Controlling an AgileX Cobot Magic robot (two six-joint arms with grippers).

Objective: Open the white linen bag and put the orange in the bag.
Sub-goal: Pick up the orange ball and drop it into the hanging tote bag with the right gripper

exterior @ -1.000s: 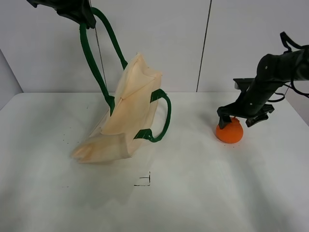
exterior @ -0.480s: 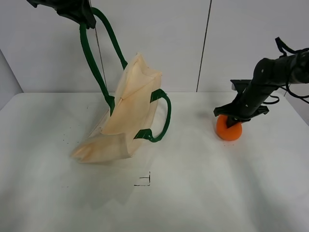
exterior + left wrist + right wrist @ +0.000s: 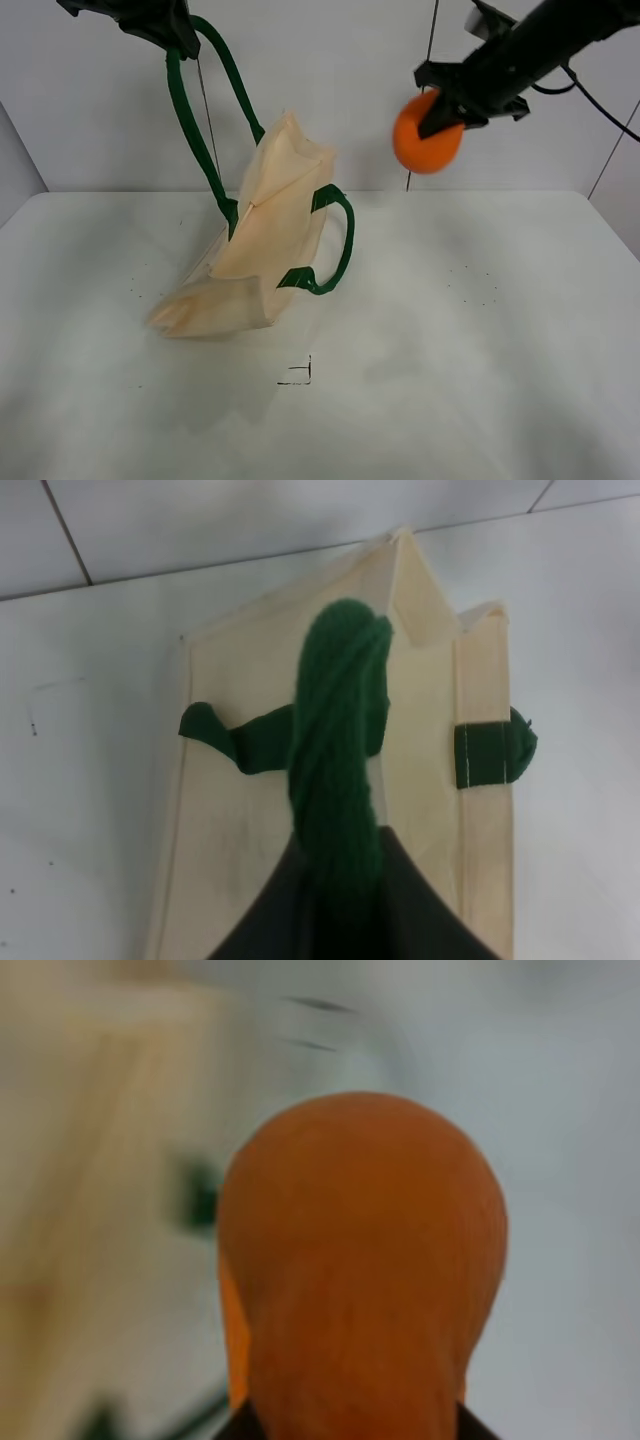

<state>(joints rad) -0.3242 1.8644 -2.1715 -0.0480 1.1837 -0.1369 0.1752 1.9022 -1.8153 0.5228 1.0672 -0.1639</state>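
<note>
The white linen bag [image 3: 260,235] hangs tilted, its bottom corner on the table, held up by one dark green handle [image 3: 195,120]. My left gripper [image 3: 170,30] is shut on that handle at the top left; the wrist view shows the handle [image 3: 338,750] running down to the bag [image 3: 430,680]. The second handle [image 3: 340,240] hangs loose on the bag's right side. My right gripper [image 3: 450,100] is shut on the orange [image 3: 427,135], high in the air to the right of the bag. The orange [image 3: 360,1260] fills the blurred right wrist view.
The white table [image 3: 450,350] has a small black corner mark [image 3: 300,374] near the front middle. A white panelled wall [image 3: 330,80] stands behind. A black cable [image 3: 600,95] trails from the right arm.
My right gripper closed on the orange, lifted it off the table and carried it up and to the left toward the bag. The left gripper and bag have not moved.
</note>
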